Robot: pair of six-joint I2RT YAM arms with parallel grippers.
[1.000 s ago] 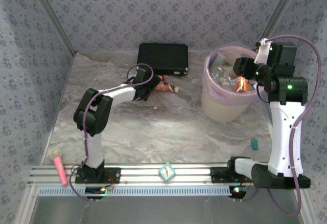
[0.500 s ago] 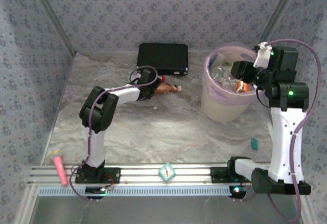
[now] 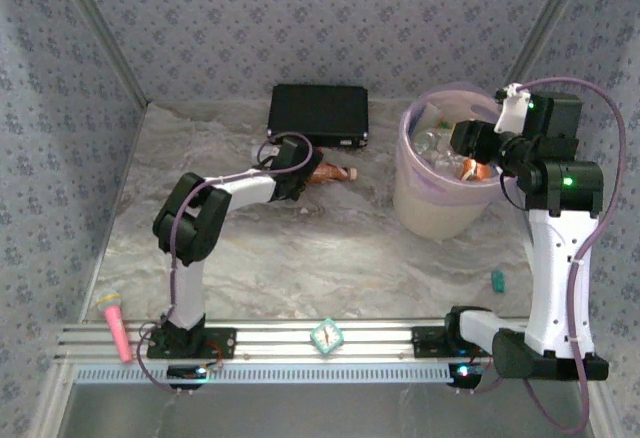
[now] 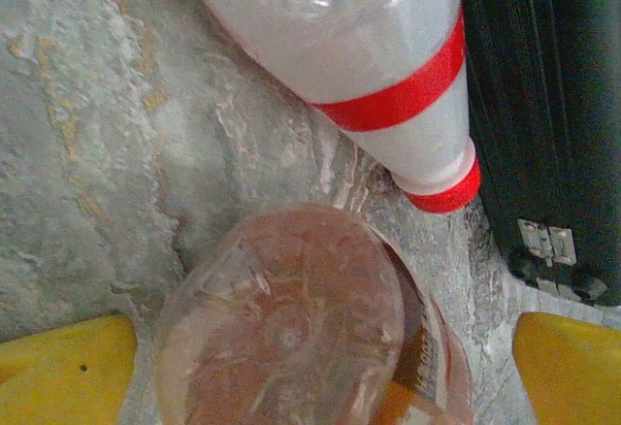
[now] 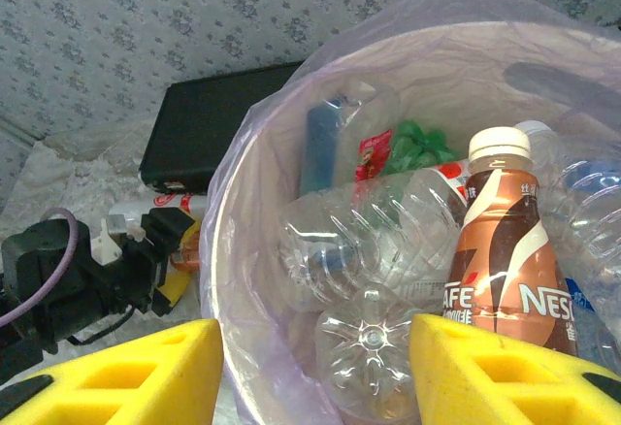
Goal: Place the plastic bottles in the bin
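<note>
Top view: left gripper is hovering at the brown bottle, centre frame, beside the case. Right gripper is hanging over the bin, upper right.

Left wrist: fingers are sitting spread, straddling the brown bottle without pinching it. A white bottle is lying above. Likely the pick step; the next move calls for closing and lifting.

Right wrist: fingers are spread and empty above the bottles in the bin.

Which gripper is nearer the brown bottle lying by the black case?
Left. The left gripper straddles the brown bottle; the right gripper hangs over the bin, well away.
</note>
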